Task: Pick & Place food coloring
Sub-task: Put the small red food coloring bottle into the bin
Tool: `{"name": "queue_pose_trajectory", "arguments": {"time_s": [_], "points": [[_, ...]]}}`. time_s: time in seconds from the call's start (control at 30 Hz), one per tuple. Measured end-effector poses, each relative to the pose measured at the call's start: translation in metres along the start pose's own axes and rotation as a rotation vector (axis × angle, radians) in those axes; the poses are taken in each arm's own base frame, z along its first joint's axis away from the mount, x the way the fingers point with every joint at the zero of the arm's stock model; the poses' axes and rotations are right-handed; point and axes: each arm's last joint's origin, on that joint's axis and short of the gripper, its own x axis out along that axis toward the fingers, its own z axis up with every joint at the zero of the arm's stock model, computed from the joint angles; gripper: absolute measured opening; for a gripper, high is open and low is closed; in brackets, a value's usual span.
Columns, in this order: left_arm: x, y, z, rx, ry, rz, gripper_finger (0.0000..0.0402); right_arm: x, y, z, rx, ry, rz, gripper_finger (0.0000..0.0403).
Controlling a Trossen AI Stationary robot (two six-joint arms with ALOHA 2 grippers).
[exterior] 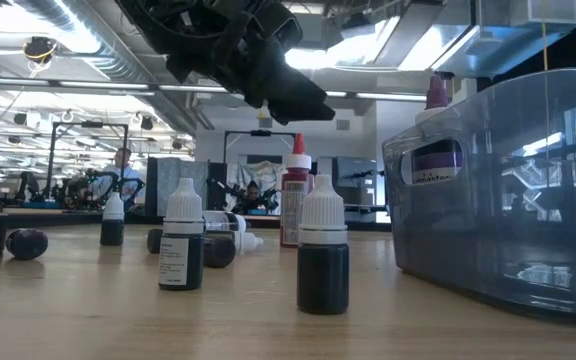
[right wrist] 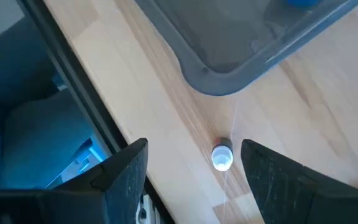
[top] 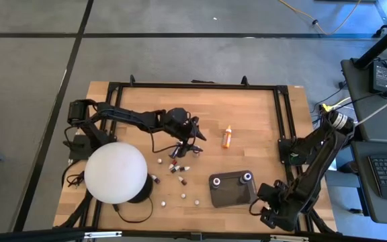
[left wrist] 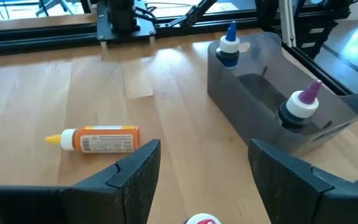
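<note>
Several tiny food coloring bottles [top: 175,165] stand and lie scattered on the wooden table left of centre. A longer orange one [left wrist: 95,139] lies on its side farther right. Two more, blue-tipped [left wrist: 229,43] and purple-tipped [left wrist: 300,106], stand upright in the dark grey tray [top: 232,191]. My left gripper [left wrist: 204,162] hovers open above the scattered bottles, pointing toward the orange bottle and the tray. My right gripper [right wrist: 195,149] hangs open near the table's front edge, beside the tray's corner [right wrist: 241,56], over a white-capped bottle [right wrist: 222,157] that stands upright on the table.
A big white dome [top: 115,173] sits at the table's front left. A black frame rail [top: 193,86] runs around the table. In the low view, two white-capped dark bottles [exterior: 182,248] [exterior: 323,255] stand nearest, with a red one [exterior: 294,205] behind them. People show in the room beyond.
</note>
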Motion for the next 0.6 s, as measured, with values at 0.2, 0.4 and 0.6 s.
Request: {"name": "queue_pose_trajectory", "arguments": {"time_s": [0.2,0.4,0.6], "points": [[0.0,0.0,0.0,-0.02,-0.003,0.0,0.0237,0.021,0.001,-0.005,0.029,0.077,-0.089,0.026],[0.0,0.0,0.0,-0.054,-0.004,0.001,0.0237,0.044,0.002,-0.012,0.048,0.169,-0.176,0.026],[0.0,0.0,0.0,-0.059,-0.004,0.001,0.0237,0.055,0.001,-0.014,0.043,0.175,-0.217,0.0244]]}}
